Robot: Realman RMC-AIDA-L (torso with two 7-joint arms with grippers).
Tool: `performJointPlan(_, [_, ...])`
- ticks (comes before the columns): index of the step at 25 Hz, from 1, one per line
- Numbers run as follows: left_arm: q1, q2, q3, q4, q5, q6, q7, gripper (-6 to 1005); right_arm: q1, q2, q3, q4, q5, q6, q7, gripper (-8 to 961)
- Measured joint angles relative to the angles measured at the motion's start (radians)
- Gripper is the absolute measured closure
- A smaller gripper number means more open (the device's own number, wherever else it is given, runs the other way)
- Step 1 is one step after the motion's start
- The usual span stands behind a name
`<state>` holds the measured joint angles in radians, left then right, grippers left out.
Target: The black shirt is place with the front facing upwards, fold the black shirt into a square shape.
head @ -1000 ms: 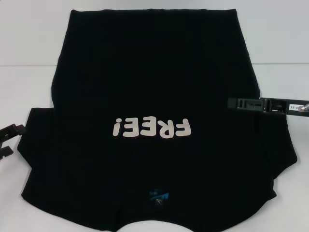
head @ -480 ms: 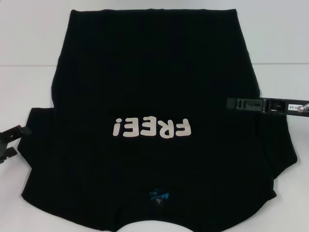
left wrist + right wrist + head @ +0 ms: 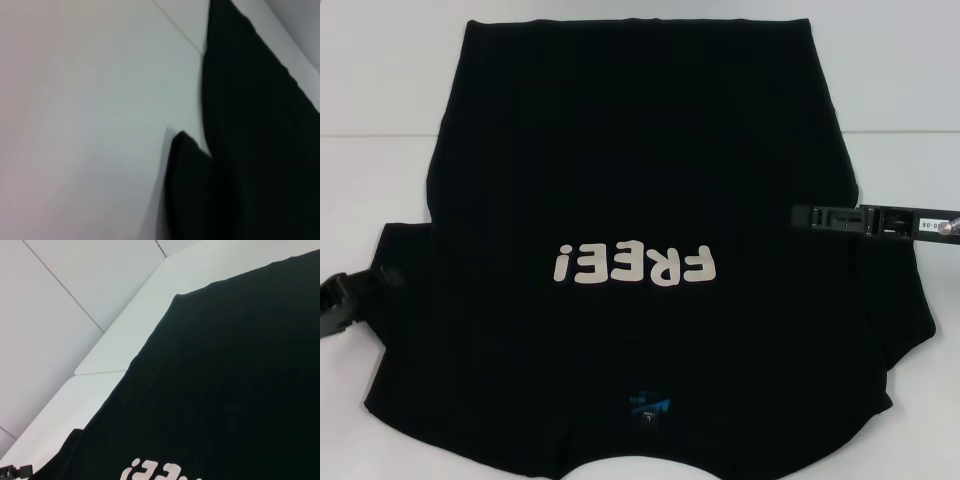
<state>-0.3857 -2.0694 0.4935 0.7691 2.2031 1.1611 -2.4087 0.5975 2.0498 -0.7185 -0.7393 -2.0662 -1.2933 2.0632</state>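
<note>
The black shirt [image 3: 640, 170] lies flat on the white table [image 3: 380, 170], front up. Its cream letters "FREE!" [image 3: 635, 267] read upside down from the head view, and its blue neck label [image 3: 648, 408] is near the front edge. My left gripper [image 3: 355, 298] is low at the table's left, open, its tips at the edge of the shirt's left sleeve [image 3: 400, 300]. The left wrist view shows that sleeve corner [image 3: 190, 190] beside bare table. My right gripper [image 3: 830, 217] hovers over the shirt's right side, near where the sleeve meets the body. The right wrist view shows the shirt [image 3: 225, 380].
White table [image 3: 100, 125] borders the shirt on the left, right and far sides. A seam between table panels [image 3: 100, 372] runs beyond the shirt's far left. The left gripper [image 3: 12, 471] shows small at the corner of the right wrist view.
My left gripper has turned and slid right and slightly nearer, reaching the left sleeve's edge. The right gripper and the shirt have not moved.
</note>
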Motion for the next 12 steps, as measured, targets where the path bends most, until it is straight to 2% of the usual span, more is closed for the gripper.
performJointPlan(2, [0.001,-0.011,-0.01,0.025,-0.01,0.006,-0.001,190,-0.001,0.0,0.001,0.0,0.0,-0.001,0.0,25])
performJointPlan(6, [0.004,-0.018,-0.018,0.041,-0.01,0.012,-0.007,316,-0.003,-0.002,0.004,0.0,0.0,-0.003,0.0,25])
performJointPlan(12, [0.003,-0.011,-0.007,0.034,0.013,0.009,-0.035,515,-0.005,-0.003,0.005,0.001,-0.002,-0.003,0.0,25])
